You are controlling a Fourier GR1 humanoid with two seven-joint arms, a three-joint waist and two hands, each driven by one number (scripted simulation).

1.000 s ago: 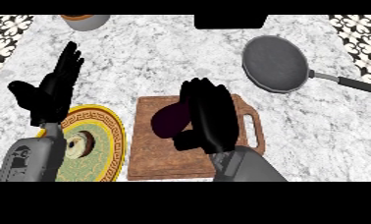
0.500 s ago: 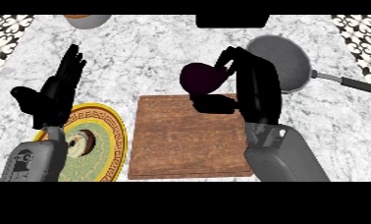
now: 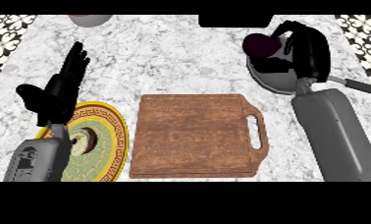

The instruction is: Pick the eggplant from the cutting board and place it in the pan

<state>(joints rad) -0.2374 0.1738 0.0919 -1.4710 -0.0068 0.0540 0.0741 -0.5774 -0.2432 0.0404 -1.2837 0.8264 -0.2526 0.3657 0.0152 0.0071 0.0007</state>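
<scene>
Right hand (image 3: 304, 46) is curled round the eggplant (image 3: 261, 45), over the pan (image 3: 272, 78) at far right; cutting board (image 3: 196, 134) bare, only the release left.

You are looking at a kitchen: a marble counter (image 3: 181, 61) carries a wooden cutting board (image 3: 196, 137) at its near edge, a pan (image 3: 272, 78) by its right edge, and a patterned plate (image 3: 101, 144) near its left corner.

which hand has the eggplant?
The right hand, at the view's right over the pan, fingers curled round the dark purple eggplant. The left hand is open, fingers straight, holding nothing, beside the plate.
</scene>
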